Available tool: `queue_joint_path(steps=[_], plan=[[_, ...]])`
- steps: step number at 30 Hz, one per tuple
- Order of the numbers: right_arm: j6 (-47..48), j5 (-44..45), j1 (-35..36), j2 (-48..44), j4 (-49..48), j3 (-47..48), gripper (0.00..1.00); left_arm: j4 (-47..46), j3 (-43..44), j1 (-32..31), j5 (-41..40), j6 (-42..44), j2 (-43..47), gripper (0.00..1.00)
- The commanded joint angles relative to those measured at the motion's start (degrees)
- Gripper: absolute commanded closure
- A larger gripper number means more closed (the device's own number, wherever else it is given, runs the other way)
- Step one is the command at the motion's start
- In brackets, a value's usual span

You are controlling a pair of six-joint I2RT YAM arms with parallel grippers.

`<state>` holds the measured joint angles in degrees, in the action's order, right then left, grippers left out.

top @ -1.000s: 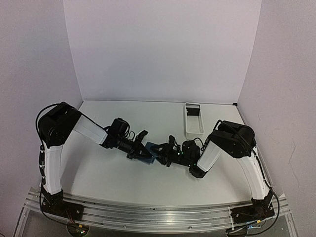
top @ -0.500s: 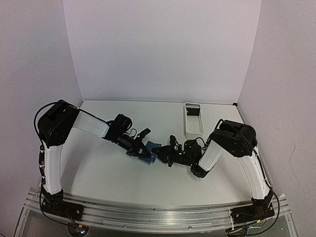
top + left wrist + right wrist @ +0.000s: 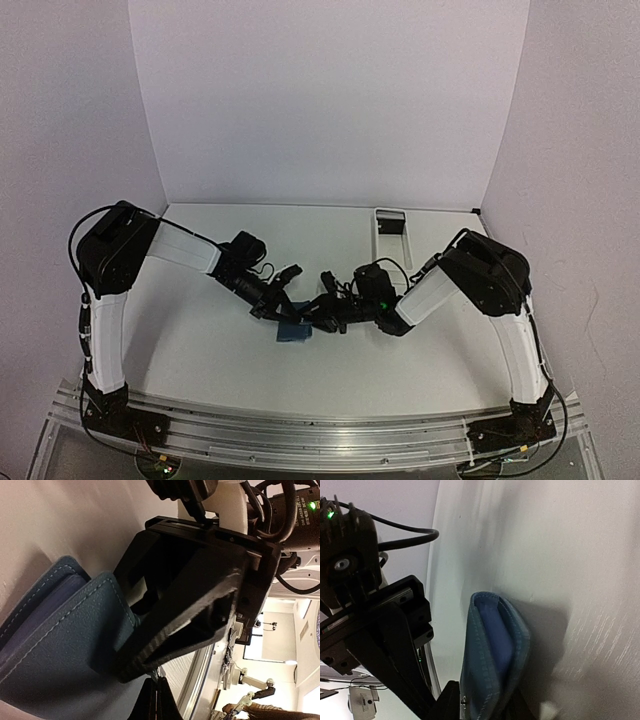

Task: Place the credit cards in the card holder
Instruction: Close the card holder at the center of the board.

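The dark-blue card holder lies roughly flat on the table between both grippers, folded nearly shut, with a pale blue page showing inside in the right wrist view. My right gripper is partly open around it, one finger on each cover. My left gripper has its fingers pressed together on a thin bit at the holder's edge, close against the right gripper's black finger. From above, the left gripper and right gripper meet over the holder. No credit cards are visible.
A long white tray stands at the back right, partly hidden by the right arm. The left arm reaches in from the left. White walls close the table on three sides.
The card holder has moved toward the near edge and a little left. The right gripper has reached further left and the right forearm has lifted. The left gripper has barely moved.
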<state>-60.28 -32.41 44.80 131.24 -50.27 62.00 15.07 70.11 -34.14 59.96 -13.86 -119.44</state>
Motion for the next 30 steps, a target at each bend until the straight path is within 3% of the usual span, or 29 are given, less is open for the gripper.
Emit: queue_joint_path(steps=[1, 4, 8, 12, 19, 30], plan=[[8.23, -4.39, -0.26, -0.94, 14.3, 0.52, 0.55, -3.04, 1.46, 2.17, -2.98, 0.38, -2.2, 1.0], [8.05, -4.64, -1.75, -1.9, 15.36, 0.41, 0.34, -4.31, 2.05, 2.27, -2.0, 1.11, -3.54, 1.0], [10.44, -1.64, -2.96, -6.75, 18.17, -0.19, 0.32, -7.47, 2.4, 2.49, 0.44, -2.45, -3.7, 1.0], [14.59, 3.12, -2.88, -10.26, 28.36, 1.16, 0.27, -9.34, 2.97, 2.49, 1.0, -3.71, -3.33, 1.0], [18.64, 10.24, -2.46, -15.45, 38.59, 0.25, 0.33, -9.38, 4.59, 2.61, 1.32, -4.1, -3.29, 1.0], [21.43, 14.2, -0.12, -8.28, 42.09, 11.15, 0.34, -1.89, 1.08, 3.18, -2.8, -7.76, -2.21, 1.0]])
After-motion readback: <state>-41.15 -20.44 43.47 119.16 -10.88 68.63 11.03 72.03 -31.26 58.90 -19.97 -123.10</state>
